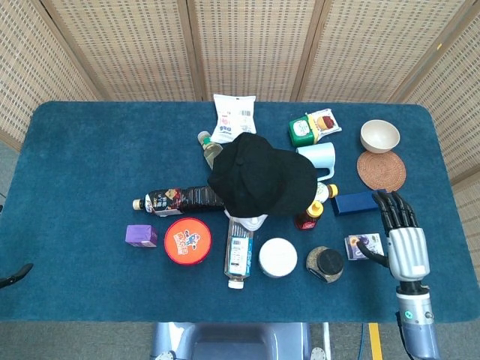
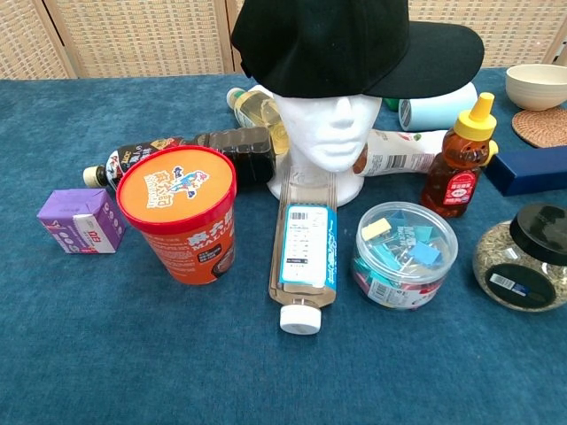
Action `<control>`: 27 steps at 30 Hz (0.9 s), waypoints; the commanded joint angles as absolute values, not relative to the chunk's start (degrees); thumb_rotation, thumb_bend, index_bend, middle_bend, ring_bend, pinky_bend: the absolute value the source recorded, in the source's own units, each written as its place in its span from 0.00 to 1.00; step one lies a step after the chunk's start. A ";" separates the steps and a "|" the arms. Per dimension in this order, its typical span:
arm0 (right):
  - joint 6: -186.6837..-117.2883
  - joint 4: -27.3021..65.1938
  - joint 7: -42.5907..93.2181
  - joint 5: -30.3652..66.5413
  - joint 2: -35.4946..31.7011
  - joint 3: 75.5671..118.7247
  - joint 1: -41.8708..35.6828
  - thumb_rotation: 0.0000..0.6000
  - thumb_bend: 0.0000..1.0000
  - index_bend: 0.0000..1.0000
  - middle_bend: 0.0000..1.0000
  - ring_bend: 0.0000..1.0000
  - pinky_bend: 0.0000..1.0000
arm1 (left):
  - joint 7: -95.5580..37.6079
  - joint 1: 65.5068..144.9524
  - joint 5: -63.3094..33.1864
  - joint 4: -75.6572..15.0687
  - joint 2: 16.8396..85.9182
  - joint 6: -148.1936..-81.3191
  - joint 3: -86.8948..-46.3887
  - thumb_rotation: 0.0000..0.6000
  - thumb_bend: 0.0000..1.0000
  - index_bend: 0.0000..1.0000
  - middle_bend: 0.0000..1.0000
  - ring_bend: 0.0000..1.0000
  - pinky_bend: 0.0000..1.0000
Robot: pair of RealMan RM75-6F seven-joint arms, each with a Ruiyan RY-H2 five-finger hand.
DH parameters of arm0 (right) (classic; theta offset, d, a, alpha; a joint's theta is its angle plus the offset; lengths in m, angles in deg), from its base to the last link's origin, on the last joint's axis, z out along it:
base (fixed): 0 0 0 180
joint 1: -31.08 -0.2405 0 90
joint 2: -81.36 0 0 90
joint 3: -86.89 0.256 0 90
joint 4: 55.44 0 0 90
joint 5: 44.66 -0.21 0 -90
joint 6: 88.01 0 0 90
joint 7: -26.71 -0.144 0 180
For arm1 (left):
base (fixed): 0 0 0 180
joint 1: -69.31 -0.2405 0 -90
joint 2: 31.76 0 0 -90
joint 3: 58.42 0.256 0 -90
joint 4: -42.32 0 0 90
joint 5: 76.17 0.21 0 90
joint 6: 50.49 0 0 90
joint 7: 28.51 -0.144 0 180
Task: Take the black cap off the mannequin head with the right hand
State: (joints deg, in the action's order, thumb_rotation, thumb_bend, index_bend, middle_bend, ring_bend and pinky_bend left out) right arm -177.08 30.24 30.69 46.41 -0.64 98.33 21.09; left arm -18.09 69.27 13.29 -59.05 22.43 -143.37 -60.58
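The black cap [image 1: 262, 180] sits on the white mannequin head [image 2: 330, 124] at the middle of the blue table; in the chest view the black cap [image 2: 345, 44] has its brim pointing right. My right hand [image 1: 399, 229] hovers open at the table's right side, fingers spread and pointing away from me, over the small carton and well right of the cap. It holds nothing. Only a dark fingertip of my left hand [image 1: 16, 275] shows at the left edge of the head view. Neither hand appears in the chest view.
Around the head lie a dark drink bottle [image 1: 180, 199], an orange-lidded tub [image 1: 187, 240], a clear bottle [image 1: 238, 255], a clip tub [image 1: 277, 257], a black-lidded jar [image 1: 325, 263], a honey bottle [image 1: 310, 214], a blue box [image 1: 355, 202], a mug [image 1: 318, 157], a bowl [image 1: 379, 136] and coaster [image 1: 381, 170].
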 commanded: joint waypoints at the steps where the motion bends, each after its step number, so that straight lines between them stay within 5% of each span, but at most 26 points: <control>1: -174.92 28.73 30.69 44.63 -2.99 99.74 18.94 1.00 0.00 0.09 0.13 0.06 0.13 | -18.13 69.43 13.07 -59.22 22.36 -142.96 -60.61 1.00 0.11 0.00 0.00 0.00 0.00; 27: -170.27 35.87 44.24 33.59 -11.96 104.81 11.04 1.00 0.00 0.11 0.12 0.07 0.14 | -18.20 69.94 12.01 -60.22 21.56 -140.84 -60.36 1.00 0.11 0.00 0.00 0.00 0.00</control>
